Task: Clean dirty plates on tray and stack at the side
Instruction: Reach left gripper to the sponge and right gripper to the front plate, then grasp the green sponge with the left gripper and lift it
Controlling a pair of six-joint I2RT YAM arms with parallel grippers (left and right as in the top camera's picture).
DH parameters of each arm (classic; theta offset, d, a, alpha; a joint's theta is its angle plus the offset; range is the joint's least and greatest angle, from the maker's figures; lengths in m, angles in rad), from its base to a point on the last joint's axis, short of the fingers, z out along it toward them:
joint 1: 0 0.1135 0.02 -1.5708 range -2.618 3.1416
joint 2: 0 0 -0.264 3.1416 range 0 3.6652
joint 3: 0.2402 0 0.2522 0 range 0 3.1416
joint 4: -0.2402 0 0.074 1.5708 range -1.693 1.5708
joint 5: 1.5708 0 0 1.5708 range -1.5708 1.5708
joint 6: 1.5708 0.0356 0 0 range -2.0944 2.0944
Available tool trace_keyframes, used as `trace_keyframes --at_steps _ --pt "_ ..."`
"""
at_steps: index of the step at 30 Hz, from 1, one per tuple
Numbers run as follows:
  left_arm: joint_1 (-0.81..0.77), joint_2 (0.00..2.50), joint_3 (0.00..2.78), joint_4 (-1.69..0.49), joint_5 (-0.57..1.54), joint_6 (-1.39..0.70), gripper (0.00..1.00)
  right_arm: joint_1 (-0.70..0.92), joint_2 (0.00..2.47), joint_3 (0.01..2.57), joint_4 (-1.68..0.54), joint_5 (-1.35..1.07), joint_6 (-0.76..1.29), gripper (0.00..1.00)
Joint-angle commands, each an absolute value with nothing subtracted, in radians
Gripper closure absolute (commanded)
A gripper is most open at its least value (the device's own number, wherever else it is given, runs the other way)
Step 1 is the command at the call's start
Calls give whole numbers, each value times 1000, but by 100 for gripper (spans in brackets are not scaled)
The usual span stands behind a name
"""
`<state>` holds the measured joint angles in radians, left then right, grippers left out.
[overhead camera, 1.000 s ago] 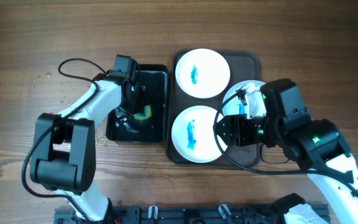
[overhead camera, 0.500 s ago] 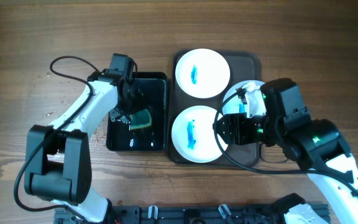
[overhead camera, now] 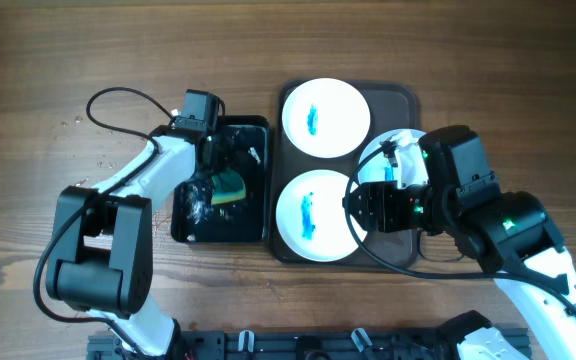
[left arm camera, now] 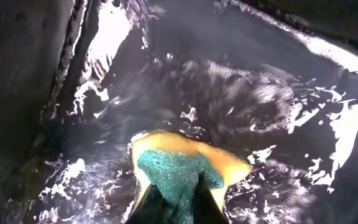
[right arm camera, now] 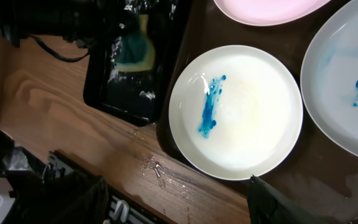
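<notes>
Three white plates with blue smears lie on the brown tray (overhead camera: 409, 98): one at the back (overhead camera: 326, 118), one at the front (overhead camera: 311, 215), and one at the right (overhead camera: 388, 148) that is partly hidden under my right arm. My right gripper (overhead camera: 360, 210) hovers open and empty over the front plate's (right arm camera: 235, 112) right edge. In the right wrist view its fingers (right arm camera: 176, 180) spread wide near that plate's rim. My left gripper (overhead camera: 215, 182) is shut on the teal and yellow sponge (overhead camera: 232, 186) in the wet black tray (overhead camera: 258, 225). The left wrist view shows the fingers (left arm camera: 176, 200) pinching the sponge (left arm camera: 185, 163).
The black tray (right arm camera: 107, 93) stands just left of the brown tray (right arm camera: 328, 186), almost touching it. Water drops lie on the wood in front of the trays (right arm camera: 160, 171). A black cable (overhead camera: 118, 100) loops behind the left arm. Bare wooden table lies to the far left and the right.
My left gripper has shifted the sponge a little back and forth inside the black tray, and its arm has swung. The right arm and the plates have not moved.
</notes>
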<state>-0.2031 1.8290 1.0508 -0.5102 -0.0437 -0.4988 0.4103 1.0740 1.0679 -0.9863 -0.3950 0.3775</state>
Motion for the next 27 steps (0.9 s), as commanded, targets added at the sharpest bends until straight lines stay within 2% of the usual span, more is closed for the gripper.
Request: trace_keyframes --at_steps 1,2,3,4,13,17,21,22,23,24,26,27 --pt "-201 1794 1078 -565 0 -447 65 416 1063 1071 -981 -381 393 28" --pt "-201 1774 1094 -588 22 -435 50 416 1063 1071 -982 -380 392 28" --pt "-201 1756 1108 -616 39 -432 41 416 1063 1071 -985 -366 393 27" --pt "-201 1736 1119 -646 51 -430 36 416 1063 1071 -989 -346 393 27" --pt "-201 1697 1111 -798 63 -430 35 416 1064 1071 -981 -321 435 26" --pt "-201 1700 1109 -803 64 -431 36 416 1070 1071 -984 -321 440 17" --pt "-201 1700 1109 -816 129 -431 36 416 1074 1071 -987 -321 445 16" --pt "-201 1700 1109 -821 150 -431 32 416 1074 1071 -987 -321 445 15" --pt "-201 1700 1109 -827 168 -431 14 416 1074 1071 -987 -321 445 13" --pt "-201 1700 1109 -832 171 -434 4 416 1074 1071 -987 -321 446 10" --pt "-207 1700 1109 -843 171 -434 3 416 1075 1071 -987 -321 445 0" --pt "-211 1700 1109 -846 171 -434 4 416 1074 1071 -987 -321 448 0"
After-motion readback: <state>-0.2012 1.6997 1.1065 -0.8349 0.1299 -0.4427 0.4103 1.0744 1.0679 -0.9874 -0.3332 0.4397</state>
